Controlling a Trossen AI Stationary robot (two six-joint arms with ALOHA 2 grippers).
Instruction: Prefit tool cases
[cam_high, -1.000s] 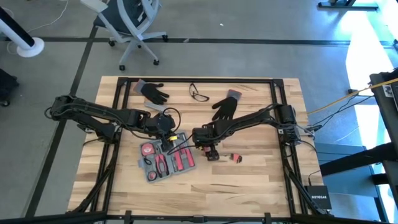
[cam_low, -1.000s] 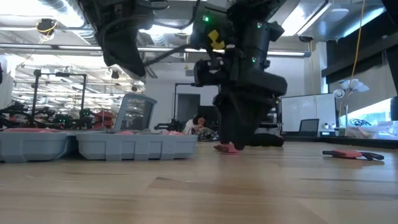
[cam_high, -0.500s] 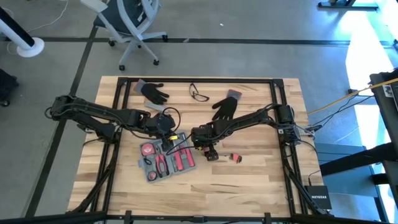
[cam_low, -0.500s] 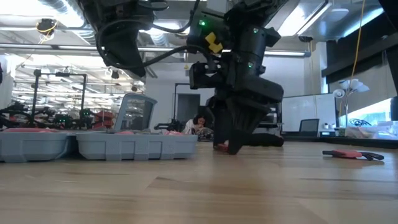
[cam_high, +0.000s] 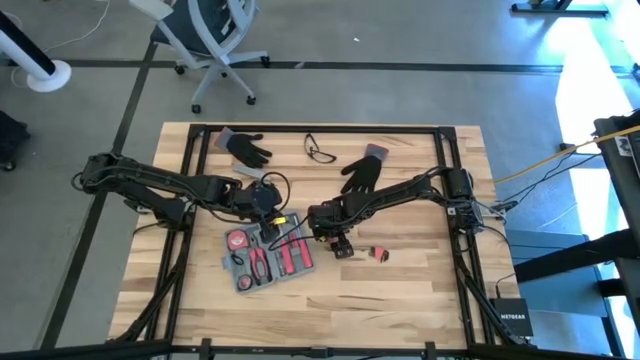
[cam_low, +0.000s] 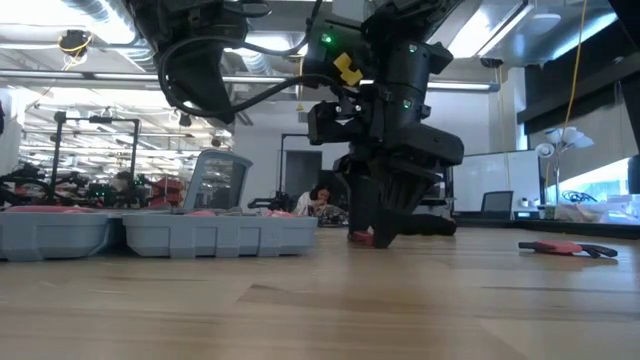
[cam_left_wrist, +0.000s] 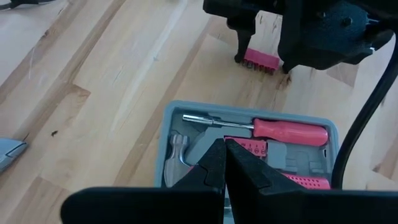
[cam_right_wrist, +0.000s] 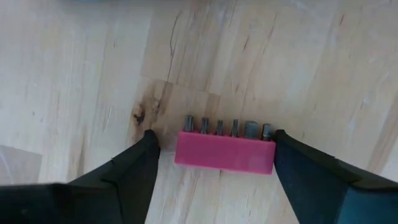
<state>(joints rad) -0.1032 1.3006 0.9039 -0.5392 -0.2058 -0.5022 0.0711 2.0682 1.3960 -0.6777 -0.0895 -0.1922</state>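
The blue-grey tool case (cam_high: 265, 258) lies open on the table's near left, with a red screwdriver (cam_left_wrist: 289, 132) and other tools in its recesses. My left gripper (cam_left_wrist: 224, 155) hovers shut above the case's far part (cam_left_wrist: 186, 112). A pink bit holder (cam_right_wrist: 225, 151) lies flat on the wood just right of the case. My right gripper (cam_right_wrist: 216, 142) points down over it, open, with one finger at each end of the holder. The low view shows those fingers (cam_low: 385, 215) down at table height. My right gripper comes from above, its fingers in line with the long bit holder, one at each end. One finger (cam_right_wrist: 292, 155) stands right at the holder's end (cam_right_wrist: 271, 152); whether it touches I cannot tell. The other finger (cam_right_wrist: 146, 152) is clearly apart.
Two black gloves (cam_high: 248, 148) (cam_high: 362, 172) and safety glasses (cam_high: 320, 152) lie at the far side. A small red-and-black piece (cam_high: 380, 254) lies right of my right gripper. A person (cam_low: 320, 200) sits in the room beyond the table.
My right gripper has rolled a little about its own pointing line above the bit holder, staying in place and open. The bit holder and the case have not moved.
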